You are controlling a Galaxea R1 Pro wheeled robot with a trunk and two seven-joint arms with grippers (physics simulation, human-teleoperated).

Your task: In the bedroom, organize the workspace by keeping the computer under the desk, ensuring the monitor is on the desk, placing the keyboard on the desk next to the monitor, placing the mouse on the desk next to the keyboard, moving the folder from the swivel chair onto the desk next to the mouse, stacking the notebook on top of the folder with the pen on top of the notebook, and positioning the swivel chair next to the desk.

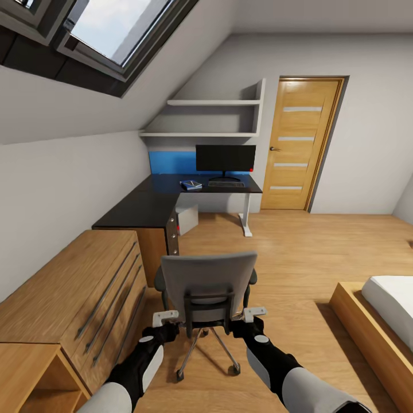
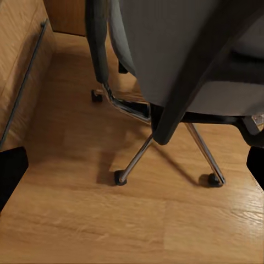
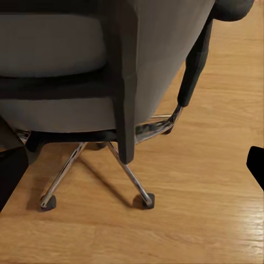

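Observation:
The grey swivel chair (image 1: pixel 207 279) stands on the wood floor right in front of me, its back toward me, well short of the black L-shaped desk (image 1: pixel 150 206). My left gripper (image 1: pixel 165 316) and right gripper (image 1: pixel 253 314) sit open behind the chair back, one at each side. The wrist views look at the chair's back (image 2: pixel 165 49) and chrome legs (image 3: pixel 129 176). On the desk stand the monitor (image 1: pixel 225 158) and the keyboard (image 1: pixel 226 184) before it. To the left lies the blue folder (image 1: pixel 191 185) with something small and dark on top. The grey computer (image 1: pixel 187 218) sits under the desk. The mouse is too small to tell.
A light-wood drawer unit (image 1: pixel 74 298) lines the left wall beside the chair. A bed (image 1: pixel 390 310) with a wooden frame is at the right. A wooden door (image 1: pixel 298 143) stands past the desk, white wall shelves (image 1: pixel 212 117) hang above it, and the ceiling slopes low on the left.

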